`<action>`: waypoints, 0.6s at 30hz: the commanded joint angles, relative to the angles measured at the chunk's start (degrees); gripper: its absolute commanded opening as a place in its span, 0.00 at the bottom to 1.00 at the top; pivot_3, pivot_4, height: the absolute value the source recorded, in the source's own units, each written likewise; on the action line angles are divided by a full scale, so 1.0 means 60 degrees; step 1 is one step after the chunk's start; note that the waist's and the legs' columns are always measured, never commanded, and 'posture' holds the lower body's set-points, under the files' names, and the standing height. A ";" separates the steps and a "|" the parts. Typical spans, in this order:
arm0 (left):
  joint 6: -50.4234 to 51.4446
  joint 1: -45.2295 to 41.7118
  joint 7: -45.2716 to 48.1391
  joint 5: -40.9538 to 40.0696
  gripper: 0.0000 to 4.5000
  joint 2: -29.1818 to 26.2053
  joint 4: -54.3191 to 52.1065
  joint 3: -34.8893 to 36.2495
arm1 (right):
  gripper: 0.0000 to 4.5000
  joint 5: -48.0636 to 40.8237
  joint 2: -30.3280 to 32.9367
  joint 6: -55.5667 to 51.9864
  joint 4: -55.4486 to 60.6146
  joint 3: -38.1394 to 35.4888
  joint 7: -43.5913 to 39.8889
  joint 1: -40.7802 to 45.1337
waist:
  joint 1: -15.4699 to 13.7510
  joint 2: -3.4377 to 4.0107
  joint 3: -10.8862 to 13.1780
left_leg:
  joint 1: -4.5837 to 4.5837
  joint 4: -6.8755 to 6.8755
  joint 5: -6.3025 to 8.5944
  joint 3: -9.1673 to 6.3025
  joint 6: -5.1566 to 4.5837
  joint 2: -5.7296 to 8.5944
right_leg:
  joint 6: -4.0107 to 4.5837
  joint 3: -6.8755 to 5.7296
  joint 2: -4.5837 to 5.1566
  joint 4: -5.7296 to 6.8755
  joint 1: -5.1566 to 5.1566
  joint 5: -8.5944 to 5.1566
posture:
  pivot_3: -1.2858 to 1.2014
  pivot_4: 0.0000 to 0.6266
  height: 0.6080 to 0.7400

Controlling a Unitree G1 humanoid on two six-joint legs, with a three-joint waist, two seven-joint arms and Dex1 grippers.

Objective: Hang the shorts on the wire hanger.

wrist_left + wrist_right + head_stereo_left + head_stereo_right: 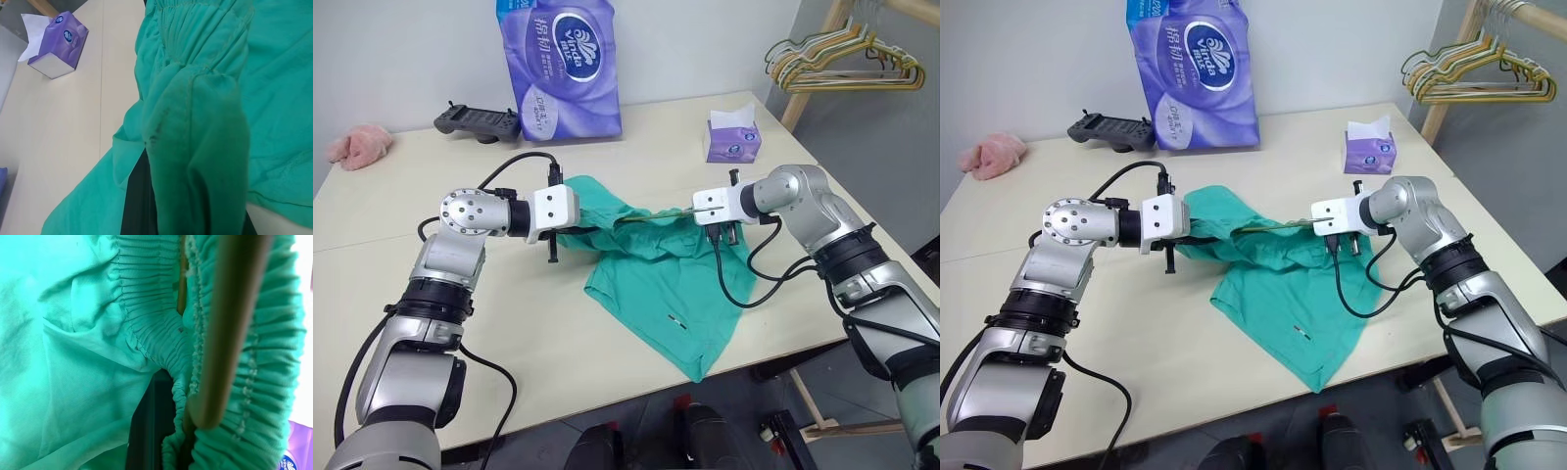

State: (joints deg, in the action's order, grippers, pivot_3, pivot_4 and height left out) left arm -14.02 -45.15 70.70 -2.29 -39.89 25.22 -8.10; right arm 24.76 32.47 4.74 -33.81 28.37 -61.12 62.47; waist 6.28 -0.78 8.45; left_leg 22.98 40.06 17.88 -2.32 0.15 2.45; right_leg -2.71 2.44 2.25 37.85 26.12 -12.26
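Note:
The teal-green shorts (666, 284) lie spread on the table, with one leg reaching toward the front edge. Their gathered waistband is lifted between my two grippers. My left gripper (582, 223) is shut on the left end of the waistband, and cloth drapes over its fingers (139, 200). My right gripper (683, 213) is shut on the right end of the waistband. The thin olive wire hanger (651, 217) runs through the bunched cloth between the grippers. In the right wrist view the wire hanger (230, 333) lies against the elastic, much of it in plain view.
A purple tissue pack (558, 64) and a black controller (475, 122) sit at the back of the table. A small purple tissue box (732, 139) stands behind my right gripper. A pink fuzzy cloth (360, 145) lies far left. Bunched hangers (842, 59) hang on a wooden rack, right.

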 commanded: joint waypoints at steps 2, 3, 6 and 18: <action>-0.0091 -0.0222 -0.0034 -0.0160 0.04 -0.0042 -0.0162 0.0167 | 0.01 0.0223 0.0102 0.0081 0.0070 -0.0111 0.0134 0.0250 | 0.0000 0.0000 0.0000 | 0.0000 0.0000 0.0000 0.0000 0.0000 0.0000 | 0.0000 -0.0001 0.0000 0.0000 0.0000 0.0000 | 0.49 0.18 1.00; -0.0084 -0.0222 -0.0052 -0.0154 0.04 -0.0034 -0.0161 0.0166 | 0.01 0.0182 0.0069 0.0046 0.0084 -0.0151 0.0165 0.0255 | 0.0001 0.0000 0.0000 | 0.0000 0.0000 0.0000 -0.0001 0.0000 0.0000 | 0.0000 0.0000 0.0000 0.0000 0.0000 0.0000 | 0.49 0.18 1.00; -0.0133 -0.0218 -0.0148 -0.0195 0.04 0.0043 -0.0124 0.0208 | 0.01 -0.0010 -0.0039 -0.0218 0.0192 -0.0304 0.0133 0.0252 | 0.0002 0.0000 0.0000 | 0.0000 0.0000 0.0000 -0.0001 0.0000 0.0000 | 0.0000 0.0000 0.0000 0.0000 0.0000 0.0000 | 0.49 0.18 1.00; 0.0607 -0.0343 0.0276 -0.0735 0.66 -0.0065 -0.0368 0.0346 | 0.00 -0.0147 -0.0111 -0.0363 0.0366 -0.0472 0.0197 0.0250 | 0.0007 0.0000 0.0000 | 0.0000 0.0000 0.0000 -0.0001 0.0000 0.0000 | 0.0000 -0.0001 0.0000 0.0001 0.0000 0.0000 | 0.49 0.18 1.00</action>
State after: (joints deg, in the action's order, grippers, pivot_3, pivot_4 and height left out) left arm -11.08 -45.45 72.03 -4.90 -39.42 25.03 -8.05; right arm 24.63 31.37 2.76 -33.71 27.97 -60.62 62.46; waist 6.32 -0.78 8.45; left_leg 22.98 40.06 17.88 -2.33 0.15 2.45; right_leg -2.71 2.43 2.25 37.86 26.12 -12.26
